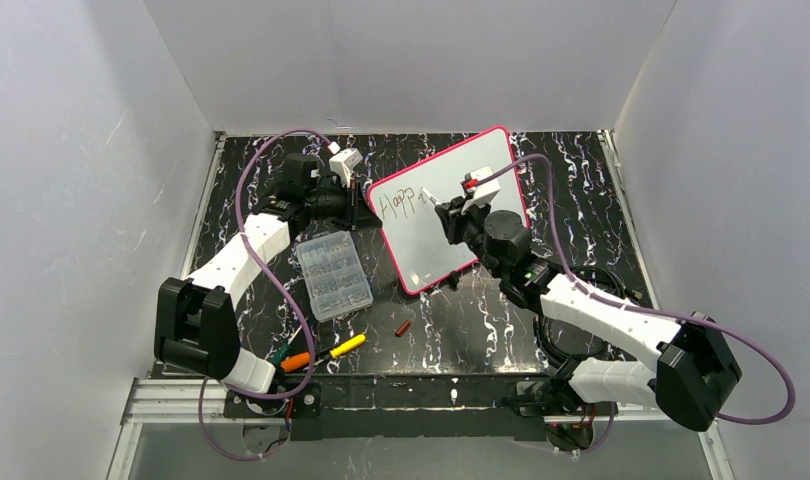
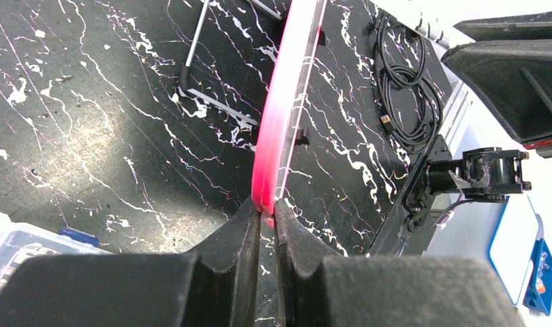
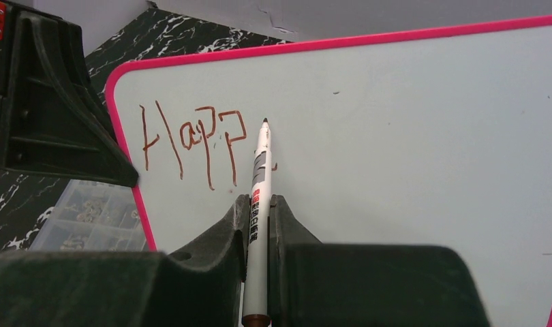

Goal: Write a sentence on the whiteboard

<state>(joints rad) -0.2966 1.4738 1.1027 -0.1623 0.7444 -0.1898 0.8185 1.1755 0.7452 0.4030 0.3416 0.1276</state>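
The whiteboard point(image 1: 476, 175), white with a pink-red rim, stands tilted up at the table's back middle. My left gripper point(image 1: 366, 205) is shut on its left edge; in the left wrist view the pink rim point(image 2: 277, 129) runs up from between the fingers point(image 2: 266, 212). The sentence point(image 1: 401, 200) reads "Happ" in brownish-red letters near the board's upper left, also in the right wrist view point(image 3: 191, 139). My right gripper point(image 1: 459, 205) is shut on a white marker point(image 3: 259, 197), tip point(image 3: 265, 122) at the board just right of the last letter.
A clear plastic organizer box point(image 1: 333, 274) lies left of the board. A small red-brown cap point(image 1: 403, 328) lies in front. Orange, yellow and green tools point(image 1: 321, 352) lie near the left arm's base. Black cables point(image 2: 403, 95) coil at the right.
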